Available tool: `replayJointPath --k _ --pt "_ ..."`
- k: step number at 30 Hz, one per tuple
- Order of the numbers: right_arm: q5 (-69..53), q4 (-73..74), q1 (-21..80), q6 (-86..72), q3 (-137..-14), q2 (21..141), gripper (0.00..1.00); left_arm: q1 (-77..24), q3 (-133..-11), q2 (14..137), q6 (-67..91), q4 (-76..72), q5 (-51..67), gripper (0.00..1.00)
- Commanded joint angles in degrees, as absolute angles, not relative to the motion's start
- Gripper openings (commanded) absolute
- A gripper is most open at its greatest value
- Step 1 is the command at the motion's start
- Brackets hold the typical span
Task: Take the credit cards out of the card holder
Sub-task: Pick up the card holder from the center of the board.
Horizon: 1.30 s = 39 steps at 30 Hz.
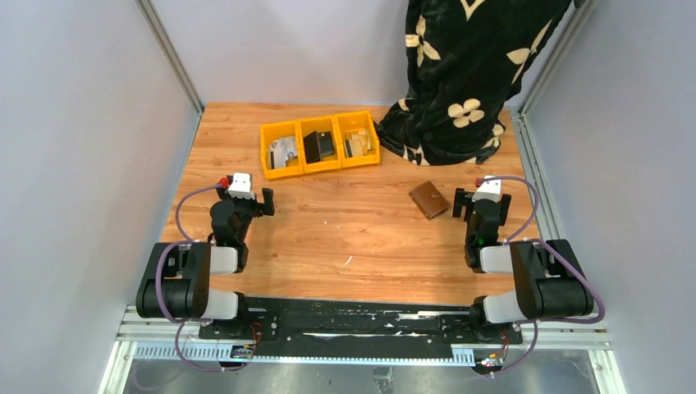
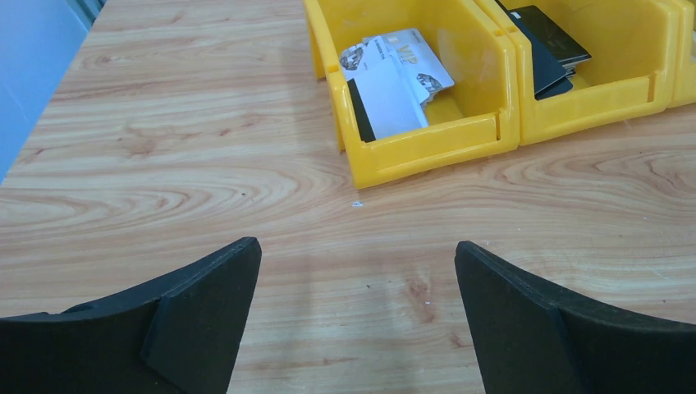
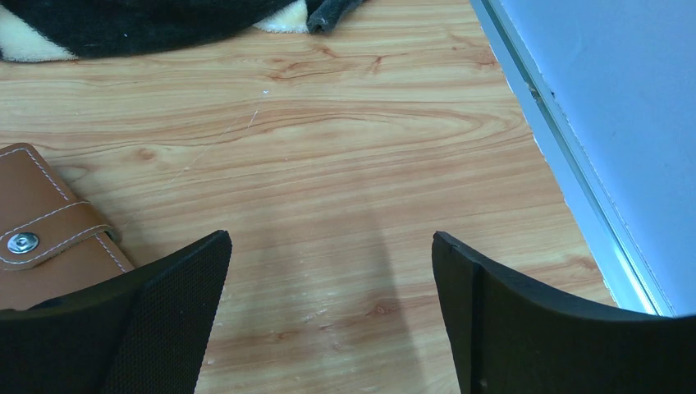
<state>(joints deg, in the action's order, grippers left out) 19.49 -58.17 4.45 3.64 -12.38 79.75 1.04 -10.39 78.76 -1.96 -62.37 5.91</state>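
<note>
Card holder (image 3: 37, 222) lies closed on the counter (image 3: 328, 164), just beside the right hand (image 3: 328, 279), which gapes wide and holds nothing. The left hand (image 2: 357, 279) is equally wide and empty, near the yellow tray (image 2: 427, 152). Best approach, I judge: pin the stitched brown leather with one hand and lift the snap tab (image 3: 49, 238) at its metal stud with the other, since soft, flat leather may slide on smooth wood grain.

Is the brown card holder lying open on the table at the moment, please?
No, the card holder lies folded shut on the table, with its snap tab fastened across the front.
</note>
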Motion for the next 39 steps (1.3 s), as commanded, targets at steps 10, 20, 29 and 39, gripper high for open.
replayJointPath --k 10,20,29,39 --pt "19.5 -57.8 3.6 2.9 -12.7 79.7 0.96 0.8 -11.0 78.8 -2.5 -62.8 5.7 1.00" --pt "23.5 -53.8 5.2 4.6 -13.8 75.1 0.96 1.2 -10.4 78.3 -2.8 -63.6 7.4 1.00" --pt "17.1 -23.2 4.9 -8.6 -29.6 61.7 0.96 4.0 -20.6 68.8 -0.5 -38.5 9.3 1.00" --pt "-11.8 -1.4 -2.1 -22.1 -46.2 73.6 1.00 6.2 -41.2 64.5 -2.1 -4.0 14.8 1.00"
